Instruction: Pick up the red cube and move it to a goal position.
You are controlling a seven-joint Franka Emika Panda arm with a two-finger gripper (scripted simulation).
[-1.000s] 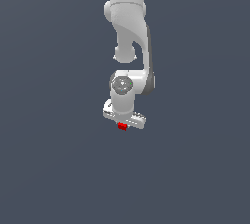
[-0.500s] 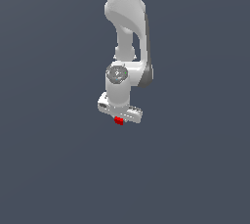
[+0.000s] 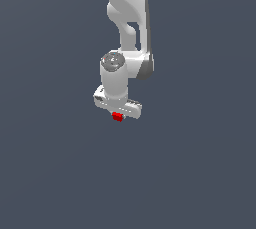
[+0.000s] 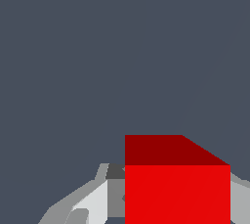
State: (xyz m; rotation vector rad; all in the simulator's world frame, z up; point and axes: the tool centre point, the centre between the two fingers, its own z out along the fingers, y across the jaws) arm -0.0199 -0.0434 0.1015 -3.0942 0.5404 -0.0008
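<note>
Tabletop [image 3: 55, 173]: uniform slate-grey field filling both views; no edge, no marker, no goal indicator visible anywhere.

Arm [image 3: 127, 13]: white Panda links descend from the top of the exterior view, wrist joint pointing toward the camera, hand crossbar below it.

Gripper [image 3: 118, 115]: closed on the red cube [image 3: 117, 117]. The cube sits directly under the crossbar in the exterior view. In the wrist view the cube [image 4: 177, 189] fills the space between the grey fingers [image 4: 93, 203], which press against its sides.

Red cube: held in the gripper, apparently off the tabletop, though no shadow or contact cue confirms the height.

Risks (judgement):
- Cube is tiny against the gripper, so the contact area is small; a sharp transport move could rotate or slip it out.
- With no goal visible, overshoot or stopping short cannot be checked from these views.

Hidden or unclear:
- Fingers are barely resolvable in the exterior view, lost behind the crossbar and cube.
- Wrist view cuts off the cube's lower part and most of both fingers.
- Grasp depth on the cube cannot be told.
</note>
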